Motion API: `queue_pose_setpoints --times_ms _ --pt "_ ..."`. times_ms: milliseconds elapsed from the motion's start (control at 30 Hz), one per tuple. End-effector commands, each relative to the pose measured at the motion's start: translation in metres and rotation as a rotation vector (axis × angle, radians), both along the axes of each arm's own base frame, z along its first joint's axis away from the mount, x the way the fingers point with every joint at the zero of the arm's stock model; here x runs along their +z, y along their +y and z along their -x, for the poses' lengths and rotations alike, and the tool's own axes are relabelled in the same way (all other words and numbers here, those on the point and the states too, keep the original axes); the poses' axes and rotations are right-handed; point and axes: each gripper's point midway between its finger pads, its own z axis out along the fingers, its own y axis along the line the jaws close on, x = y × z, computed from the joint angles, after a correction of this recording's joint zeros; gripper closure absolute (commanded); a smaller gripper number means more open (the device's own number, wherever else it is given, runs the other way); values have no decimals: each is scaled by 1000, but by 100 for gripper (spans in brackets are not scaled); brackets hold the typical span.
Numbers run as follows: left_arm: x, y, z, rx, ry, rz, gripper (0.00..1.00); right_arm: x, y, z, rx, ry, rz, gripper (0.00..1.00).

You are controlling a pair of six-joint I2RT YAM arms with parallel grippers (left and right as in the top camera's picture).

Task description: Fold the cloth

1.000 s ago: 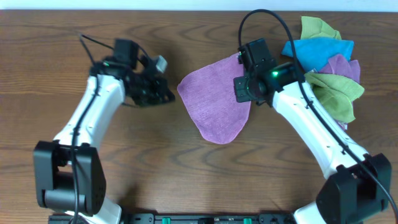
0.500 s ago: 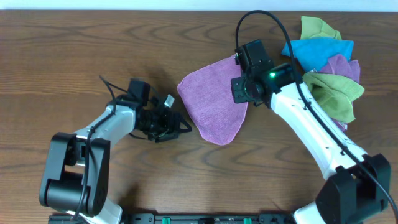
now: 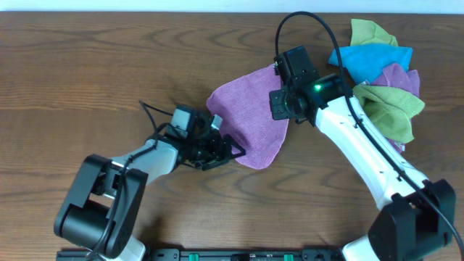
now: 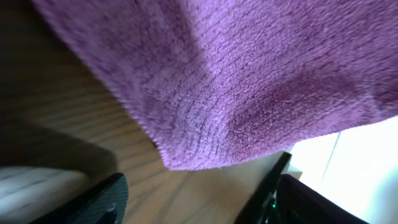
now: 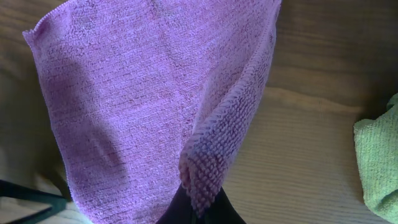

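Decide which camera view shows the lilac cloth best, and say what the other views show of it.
The overhead view: it alone shows nearly the whole cloth and its overall shape. The right wrist view shows most of it, seen close up from the pinched edge. The left wrist view shows only one edge, close up.

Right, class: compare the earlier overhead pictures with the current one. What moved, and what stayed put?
The left gripper swept right to the lower-left edge of the lilac cloth, opening its jaws on the way. The right gripper stayed shut on the cloth's right edge; the pile of coloured cloths did not move.
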Motion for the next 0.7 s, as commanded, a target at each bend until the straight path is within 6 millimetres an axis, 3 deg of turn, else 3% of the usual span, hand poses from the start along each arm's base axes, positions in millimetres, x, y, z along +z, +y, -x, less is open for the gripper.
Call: queue_pose_setpoints --times_ms 0,300,500,600,667 --pt "-15 -1 2 44 29 -61 21 6 0 3 -9 -12 -9 99" --pt "-35 -16 -5 73 61 -31 15 6 1 4 -6 -9 -15 99" --pt "-35 -35 -7 71 72 34 17 11 1 5 -6 -22 -21 99" --pt "-31 -47 1 39 70 56 32 12 1 5 -6 -24 -22 99" --pt "-31 -52 7 21 82 59 62 12 1 5 -6 -24 -21 99"
